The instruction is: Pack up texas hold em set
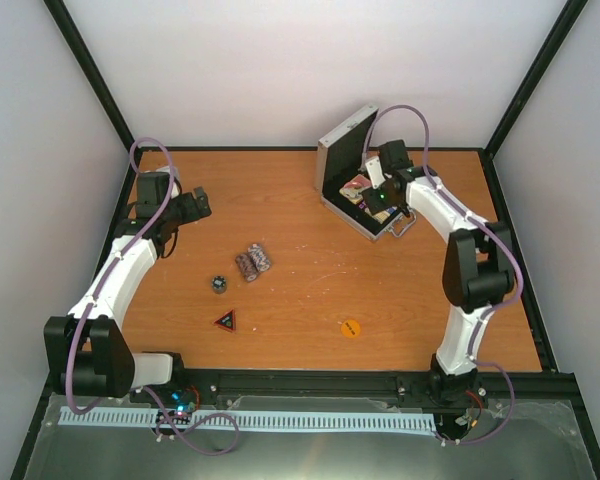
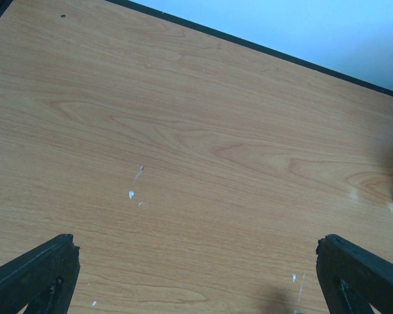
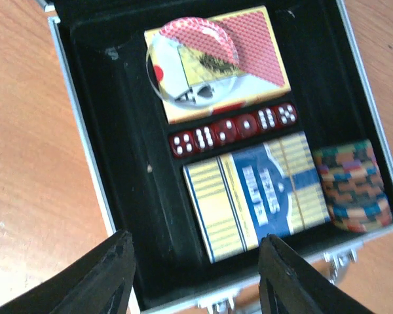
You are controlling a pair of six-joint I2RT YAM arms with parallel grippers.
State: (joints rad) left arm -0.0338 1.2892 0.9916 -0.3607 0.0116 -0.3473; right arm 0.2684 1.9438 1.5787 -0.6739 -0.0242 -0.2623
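The right claw [image 3: 196,241] hangs over the open small square silver metal case with black lining [image 3: 128,150]. Its fingers stand moderately apart and grip nothing. Directly beneath it the blue-and-yellow card deck [image 3: 255,196] sits in its slot, long axis crosswise, roughly along the line from finger to finger. Just beyond lie the tiny red dice [image 3: 232,129] in a row, and a striped chip stack [image 3: 352,186] fills the corner to the claw's right.

The loose pieces lie on the desk: the flat orange disc toward the front edge, only slightly to its left, then, well off to its left, two striped chip rolls [image 1: 252,262] side by side, their axis too small to read, then the dark red-edged triangle. The left claw [image 2: 196,242], wide and holding nothing, is likely nearer those rolls.
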